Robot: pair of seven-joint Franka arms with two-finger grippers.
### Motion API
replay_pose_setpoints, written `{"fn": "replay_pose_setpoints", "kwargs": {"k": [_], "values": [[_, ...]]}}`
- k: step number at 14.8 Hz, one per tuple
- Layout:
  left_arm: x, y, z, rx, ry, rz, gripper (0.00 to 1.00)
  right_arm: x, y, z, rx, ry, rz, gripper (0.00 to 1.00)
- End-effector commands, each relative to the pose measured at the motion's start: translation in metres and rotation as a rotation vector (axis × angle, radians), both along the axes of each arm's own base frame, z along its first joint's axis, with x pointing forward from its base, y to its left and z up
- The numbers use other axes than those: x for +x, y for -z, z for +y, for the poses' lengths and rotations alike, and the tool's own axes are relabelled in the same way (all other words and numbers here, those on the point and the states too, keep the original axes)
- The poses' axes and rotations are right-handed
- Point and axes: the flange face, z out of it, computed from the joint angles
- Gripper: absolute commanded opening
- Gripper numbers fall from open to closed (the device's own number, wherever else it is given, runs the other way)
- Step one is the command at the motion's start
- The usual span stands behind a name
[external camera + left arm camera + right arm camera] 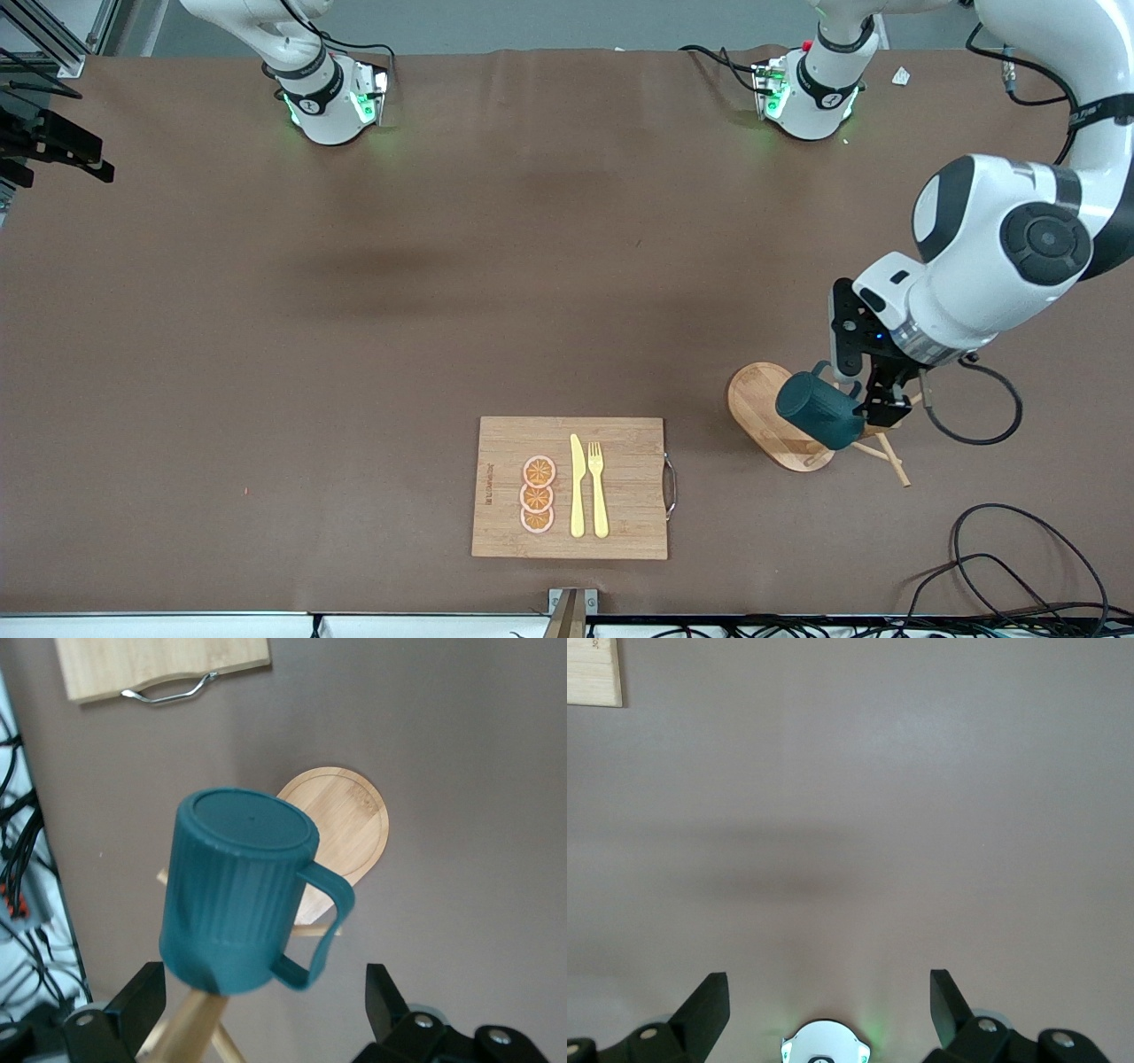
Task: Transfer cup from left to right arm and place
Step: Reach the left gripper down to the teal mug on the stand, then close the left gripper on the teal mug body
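Observation:
The cup (819, 412) is dark teal and ribbed, with a loop handle. It hangs mouth-down and tilted on a peg of the wooden peg rack (762, 408) at the left arm's end of the table. In the left wrist view the cup (235, 895) shows its flat bottom, with a peg (190, 1028) running into its mouth. My left gripper (864, 390) is open, one finger on each side of the cup's mouth end (266, 979), not touching it. My right gripper (828, 979) is open and empty, high over bare table near its own base; its fingers show at the left edge of the front view.
A wooden cutting board (505, 434) with a metal handle lies near the front edge, bearing three orange slices (538, 494), a yellow knife (577, 486) and a fork (599, 487). Black cables (1019, 549) lie near the front corner at the left arm's end.

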Motion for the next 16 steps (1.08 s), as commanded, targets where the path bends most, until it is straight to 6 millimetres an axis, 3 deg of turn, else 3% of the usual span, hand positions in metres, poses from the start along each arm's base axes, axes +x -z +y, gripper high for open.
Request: {"fn": "replay_pose_setpoints", "kwargs": {"k": [1,16], "values": [[0.016,0.003,-0.005,0.000,0.057,-0.032,1.00,-0.005,-0.001,0.001,0.000,-0.007,0.001,1.00],[0.037,0.058,0.003,-0.037,0.097,-0.060,1.00,-0.006,-0.001,0.000,0.000,-0.006,0.004,1.00]]}}
